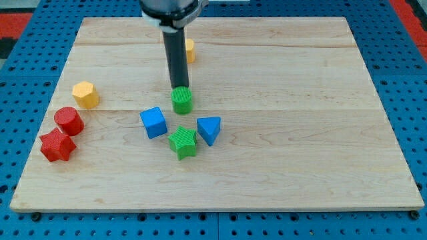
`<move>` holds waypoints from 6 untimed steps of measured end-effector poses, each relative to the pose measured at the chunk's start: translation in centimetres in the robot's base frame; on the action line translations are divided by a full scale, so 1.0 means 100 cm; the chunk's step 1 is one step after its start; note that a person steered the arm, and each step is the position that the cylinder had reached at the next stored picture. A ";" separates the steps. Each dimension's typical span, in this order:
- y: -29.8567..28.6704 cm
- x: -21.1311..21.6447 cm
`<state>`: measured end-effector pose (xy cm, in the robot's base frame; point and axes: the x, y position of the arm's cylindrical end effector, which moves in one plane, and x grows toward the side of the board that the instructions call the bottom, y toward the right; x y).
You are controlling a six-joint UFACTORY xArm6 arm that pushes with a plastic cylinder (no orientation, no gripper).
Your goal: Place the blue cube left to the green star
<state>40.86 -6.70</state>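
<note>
The blue cube (154, 123) lies on the wooden board (300, 120), up and to the left of the green star (182, 142), a small gap between them. My tip (179, 87) stands just above the green cylinder (181, 101) toward the view's top, touching or nearly touching it. The tip is up and to the right of the blue cube, and apart from it. A blue triangular block (209, 129) lies right of the green star.
A yellow block (189, 50) is partly hidden behind the rod near the view's top. A yellow hexagonal block (85, 94), a red cylinder (69, 121) and a red star (56, 145) lie at the view's left.
</note>
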 end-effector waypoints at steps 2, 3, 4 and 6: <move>-0.004 0.061; -0.004 0.077; -0.002 0.080; -0.029 0.015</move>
